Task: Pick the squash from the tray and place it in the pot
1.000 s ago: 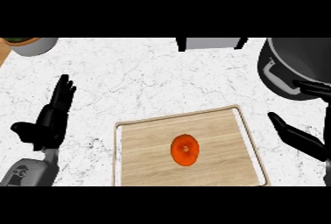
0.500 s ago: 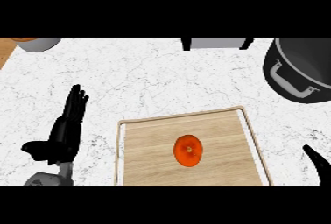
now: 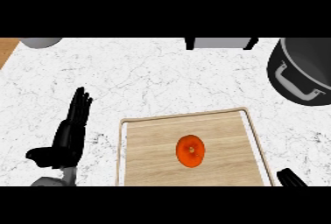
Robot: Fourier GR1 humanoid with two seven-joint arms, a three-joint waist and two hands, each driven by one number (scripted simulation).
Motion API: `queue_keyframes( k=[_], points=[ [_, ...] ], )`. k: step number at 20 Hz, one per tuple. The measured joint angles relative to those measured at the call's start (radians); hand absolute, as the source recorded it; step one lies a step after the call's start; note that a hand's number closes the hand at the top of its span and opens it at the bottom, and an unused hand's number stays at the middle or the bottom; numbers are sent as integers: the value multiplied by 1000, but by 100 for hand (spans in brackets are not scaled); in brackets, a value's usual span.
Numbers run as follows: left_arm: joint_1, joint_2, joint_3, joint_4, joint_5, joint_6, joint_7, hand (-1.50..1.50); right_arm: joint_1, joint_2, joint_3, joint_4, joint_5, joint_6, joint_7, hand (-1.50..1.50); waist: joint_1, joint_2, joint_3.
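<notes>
From the head view, the only 1 I have, the orange squash [image 3: 191,150] lies on the wooden tray [image 3: 149,144], at about the tray's middle, with nothing touching it. My left hand [image 3: 68,135] sits over the marble worktop [image 3: 161,78] left of the tray, fingers straight and released, thumb out to the side, holding nothing; it is apart from the tray and well left of the squash. Of my right hand [image 3: 291,178] only a small black part shows at the lower edge, just beyond the tray's right rim, below and right of the squash; I cannot tell its state. The dark pot [image 3: 310,65] stands at the upper right, well apart from the tray.
</notes>
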Motion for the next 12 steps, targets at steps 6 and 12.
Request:
queue_keyframes(
  k=[6, 12],
  points=[
    [-8, -13, -1, 13, -7, -5, -7, 0, -3, 44, 118, -80, 284, 146, 323, -150, 11, 3, 1],
    [1, -27, -8, 1, -24, -8, -2, 0, -214, 227, 260, 7, 476, 336, 586, -150, 18, 1, 3]
  ],
)
